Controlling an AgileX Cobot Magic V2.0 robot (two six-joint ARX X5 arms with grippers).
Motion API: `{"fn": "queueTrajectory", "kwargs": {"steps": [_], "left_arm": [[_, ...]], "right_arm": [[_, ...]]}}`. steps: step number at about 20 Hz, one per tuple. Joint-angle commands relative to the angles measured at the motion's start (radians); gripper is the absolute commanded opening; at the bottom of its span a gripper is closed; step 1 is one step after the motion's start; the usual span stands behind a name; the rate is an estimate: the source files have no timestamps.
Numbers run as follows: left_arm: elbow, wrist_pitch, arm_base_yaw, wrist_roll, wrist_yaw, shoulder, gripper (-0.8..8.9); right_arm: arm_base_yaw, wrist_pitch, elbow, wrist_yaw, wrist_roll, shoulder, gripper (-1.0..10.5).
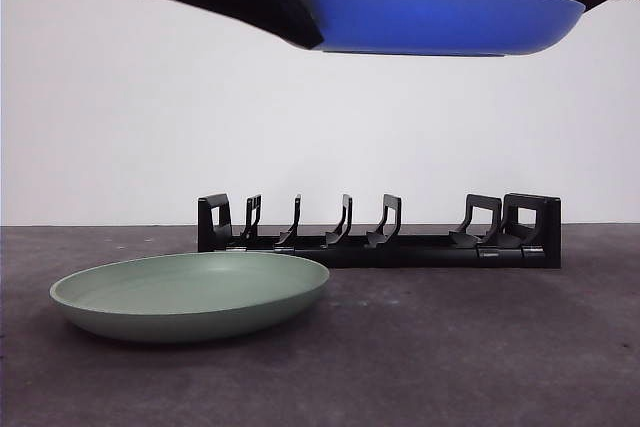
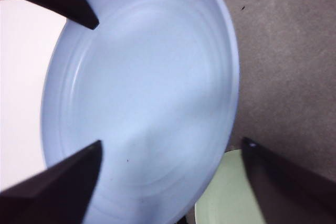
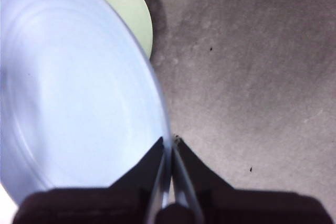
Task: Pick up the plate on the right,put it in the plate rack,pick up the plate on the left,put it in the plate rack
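Look up high: the blue plate [image 1: 440, 22] hangs flat over the plate rack [image 1: 380, 237], with lots of open air between them. Your right hand [image 3: 170, 148] pinches its rim. Your left hand [image 2: 173, 148] is spread wide at the plate's other edge. The rack's prongs have open gaps on top. The green plate [image 1: 190, 295] lies on the desk [image 1: 480, 347] just in front of the rack's left end. The desk on the right is bare.

right gripper [image 3: 171, 148] clamping blue plate [image 3: 73, 103] rim, green plate [image 3: 128, 9] beyond on table [image 3: 252, 77]
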Motion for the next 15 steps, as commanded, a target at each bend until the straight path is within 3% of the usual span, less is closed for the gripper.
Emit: {"fn": "queueTrajectory", "kwargs": {"steps": [1,5,15], "left_arm": [[0.003,-0.016,-0.003,0.002,0.005,0.005,1.32],[0.003,-0.062,-0.003,-0.008,0.005,0.006,-0.08],[0.003,-0.122,-0.013,-0.098,0.005,0.007,-0.08]], "right_arm": [[0.002,0.003,0.005,-0.013,0.003,-0.005,-0.1],[0.002,0.004,0.005,-0.012,0.004,-0.005,-0.1],[0.002,0.014,0.005,-0.037,0.003,-0.005,0.1]]}}
